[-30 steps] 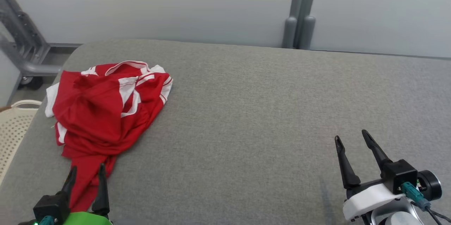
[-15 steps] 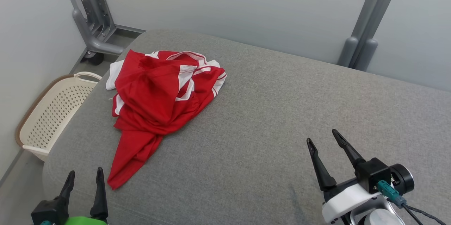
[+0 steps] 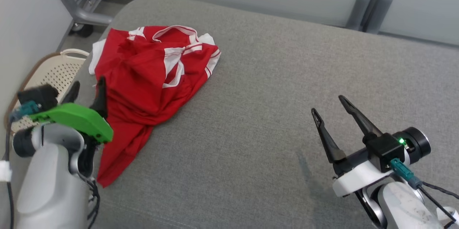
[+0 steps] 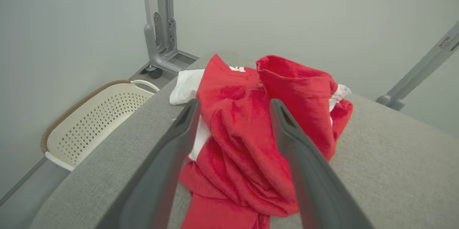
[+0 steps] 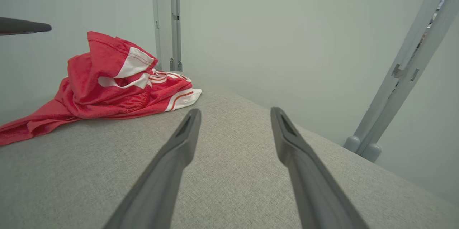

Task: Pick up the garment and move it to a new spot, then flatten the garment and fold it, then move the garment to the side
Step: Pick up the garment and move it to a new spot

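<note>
A crumpled red garment (image 3: 150,78) with white stripes lies in a heap on the far left part of the grey padded surface (image 3: 279,71). My left gripper (image 3: 89,84) hovers open at the garment's near-left edge, fingers pointing at the heap, nothing between them. In the left wrist view the garment (image 4: 244,132) shows between and beyond the open left gripper (image 4: 233,103). My right gripper (image 3: 328,104) stands open and empty above bare padding at the near right, well apart from the cloth. The right wrist view has the garment (image 5: 107,89) at far left, beyond the open right gripper (image 5: 235,111).
A cream perforated basket (image 3: 53,73) stands on the floor just off the surface's left edge, also in the left wrist view as the basket (image 4: 96,114). Grey metal posts (image 3: 373,3) rise behind the surface, and a wheeled frame (image 3: 79,10) stands at the far left corner.
The head camera has swung and tilted, so the whole picture shifted. My left arm has risen and come up to the garment's near-left edge. Both grippers stay open.
</note>
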### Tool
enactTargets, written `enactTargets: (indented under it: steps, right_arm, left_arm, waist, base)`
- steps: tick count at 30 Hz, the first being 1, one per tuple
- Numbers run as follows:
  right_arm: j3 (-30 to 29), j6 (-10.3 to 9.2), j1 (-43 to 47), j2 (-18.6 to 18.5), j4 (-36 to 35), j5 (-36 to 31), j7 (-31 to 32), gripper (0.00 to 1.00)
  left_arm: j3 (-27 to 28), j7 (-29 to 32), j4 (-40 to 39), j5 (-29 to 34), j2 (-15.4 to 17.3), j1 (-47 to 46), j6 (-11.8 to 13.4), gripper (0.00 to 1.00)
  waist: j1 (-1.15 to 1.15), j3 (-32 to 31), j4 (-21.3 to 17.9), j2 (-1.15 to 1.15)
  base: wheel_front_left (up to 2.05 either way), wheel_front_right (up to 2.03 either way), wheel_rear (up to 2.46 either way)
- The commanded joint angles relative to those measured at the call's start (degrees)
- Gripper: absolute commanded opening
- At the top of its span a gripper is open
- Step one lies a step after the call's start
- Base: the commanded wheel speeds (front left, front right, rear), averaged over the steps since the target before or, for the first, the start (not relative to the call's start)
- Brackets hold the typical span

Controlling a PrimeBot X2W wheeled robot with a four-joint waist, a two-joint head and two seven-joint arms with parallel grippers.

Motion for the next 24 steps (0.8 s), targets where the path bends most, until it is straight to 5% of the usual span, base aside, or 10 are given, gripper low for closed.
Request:
enactTargets:
  steps: [1, 7, 15, 16, 17, 24]
  right_arm:
    - [0.01, -0.02, -1.76, -0.88, -0.59, -0.29, -0.17, 1.00]
    - [0.96, -0.02, -4.33, -1.97, -0.90, 0.19, -0.17, 1.00]
    - [0.56, -0.02, -5.47, -1.94, -0.93, 0.46, -0.17, 1.00]
    - [0.61, -0.02, -5.58, -1.91, -0.87, 0.44, -0.17, 1.00]
    - [0.59, -0.02, -5.60, -1.82, -0.80, 0.38, -0.17, 1.00]
    - [-0.46, -0.02, -4.30, -1.41, -0.46, 0.15, -0.17, 1.00]
  left_arm:
    - [0.01, 2.39, 2.16, -0.12, 1.21, -3.44, 0.30, 1.00]
    - [0.06, 12.58, 10.82, -2.62, 3.91, -11.86, 0.42, 1.00]
    - [-1.94, 17.80, 16.70, -3.18, 6.58, -15.93, 0.05, 1.00]
    - [-2.16, 17.69, 17.22, -3.36, 6.78, -16.38, 0.01, 0.75]
    - [-3.12, 16.97, 17.51, -2.12, 7.53, -16.79, 0.04, 0.00]
    - [-6.77, 11.07, 15.76, 0.62, 8.19, -18.78, 0.03, 0.00]
  waist:
    - [0.00, 8.51, -3.73, 0.41]
    - [0.00, 12.42, -6.69, 0.41]
    - [0.00, 14.70, -8.85, 0.41]
    - [0.00, 14.85, -8.98, 0.41]
    - [0.00, 14.97, -9.06, 0.41]
    - [0.00, 13.93, -8.42, 0.41]
  base:
    - [0.00, 0.00, 0.00]
    - [0.00, 0.00, 0.00]
    - [0.00, 0.00, 0.00]
    - [0.00, 0.00, 0.00]
    - [0.00, 0.00, 0.00]
    - [0.00, 0.00, 0.00]
